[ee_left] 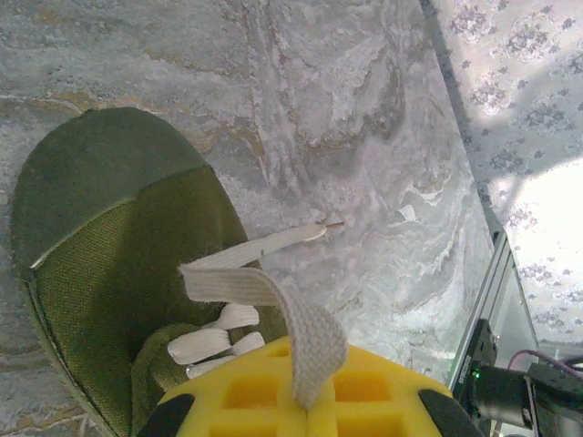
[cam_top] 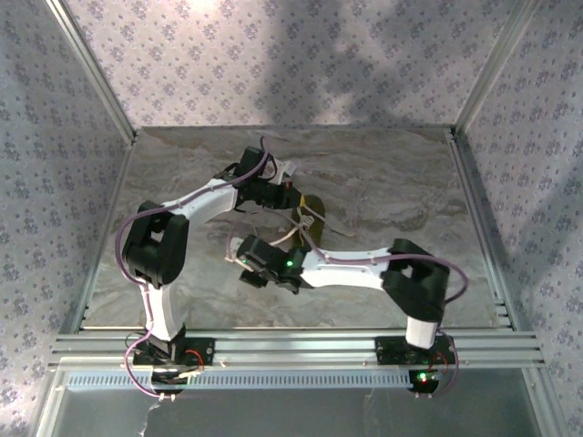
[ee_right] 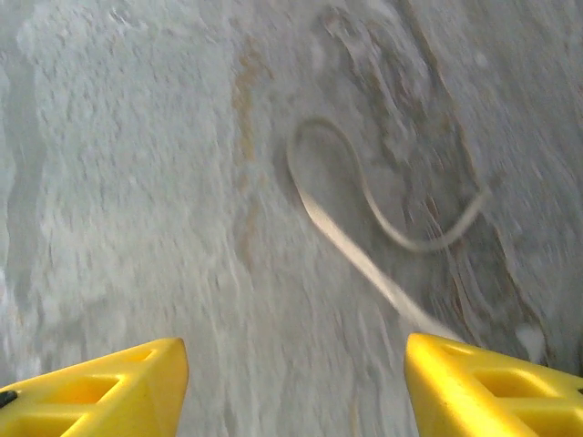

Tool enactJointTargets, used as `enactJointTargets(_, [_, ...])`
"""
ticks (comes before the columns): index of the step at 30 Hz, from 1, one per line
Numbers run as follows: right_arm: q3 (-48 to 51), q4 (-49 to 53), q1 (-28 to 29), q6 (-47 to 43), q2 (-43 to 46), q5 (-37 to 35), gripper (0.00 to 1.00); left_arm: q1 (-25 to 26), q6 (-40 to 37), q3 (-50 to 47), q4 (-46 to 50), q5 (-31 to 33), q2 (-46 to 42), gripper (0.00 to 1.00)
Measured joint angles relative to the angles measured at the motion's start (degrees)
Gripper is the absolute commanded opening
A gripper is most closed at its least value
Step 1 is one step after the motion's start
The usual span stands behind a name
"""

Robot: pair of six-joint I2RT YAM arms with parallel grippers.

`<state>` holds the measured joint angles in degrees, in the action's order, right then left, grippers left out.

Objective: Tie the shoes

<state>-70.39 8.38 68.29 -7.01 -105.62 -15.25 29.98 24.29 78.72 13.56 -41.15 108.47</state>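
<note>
Yellow pads (ee_left: 237, 391) sat right under the left wrist lens. The left jaws were pressed together on a flat white lace (ee_left: 310, 337), which rose off the shoe (ee_left: 109, 264), arched over and dropped between them. That olive-green shoe lay on the bench (ee_left: 364, 127) just beside those jaws, toe pointing away. The held lace's free end (ee_left: 296, 235) stuck out over the marbled top next to it.

Right wrist view next: the right jaws stood well apart with nothing between them, hanging over bare bench (ee_right: 137, 182). A loose lace (ee_right: 351, 246) lay ahead of them in a curl, running back toward the right-hand pad (ee_right: 483, 382). It was a bit blurry, so we couldn't tell where its tip ended.

From the top camera, the shoe (cam_top: 312, 214) sat mid-bench, between the left arm (cam_top: 205, 196) reaching in from the left and the right arm (cam_top: 342, 266) folded across in front. Laces (cam_top: 293, 229) trailed from it toward the right arm's wrist.

Our read: this was early in the knot, with one strand secured and the other not yet picked up. The next move would call for the right jaws to drop onto the loose lace and close on it squarely, since it's thin and flat against the bench. The left would need to hold tension without dragging the shoe.
</note>
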Motion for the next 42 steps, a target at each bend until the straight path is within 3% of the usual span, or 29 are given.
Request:
enactJointTargets(9, [-12.72, -0.07, -0.92, -1.42, -12.83, -0.61, 0.64, 0.00, -4.00, 2.23, 5.42, -1.73, 0.85, 0.00])
enactJointTargets(19, [-20.33, 2.19, -4.22, -1.22, -20.98, 2.14, 0.60, 0.00, -6.16, 3.15, 7.43, -3.08, 2.08, 0.00])
enactJointTargets(21, [-21.42, 2.82, -4.90, -0.94, -21.97, 4.28, 0.53, 0.00, -6.25, 3.15, 7.48, -3.23, 2.45, 0.00])
enactJointTargets(26, [-22.45, 4.70, -5.88, 0.44, -22.60, 10.95, 0.17, -0.11, -6.25, 3.17, 7.45, -3.26, 2.67, 0.00])
enactJointTargets(29, [-22.43, 4.98, -5.66, 0.52, -22.58, 12.26, 0.07, -0.09, -6.25, 3.17, 7.48, -3.23, 2.67, 0.00])
enactJointTargets(35, [-15.30, 5.51, -3.21, 0.74, -16.76, 10.64, 0.00, -0.09, -6.25, 3.17, 7.30, -3.23, 2.67, 0.00])
enactJointTargets(42, [0.09, 3.76, 0.98, 4.94, 3.28, 7.21, 0.00, 0.17, -6.29, 3.02, 6.58, -3.26, 2.64, 0.00])
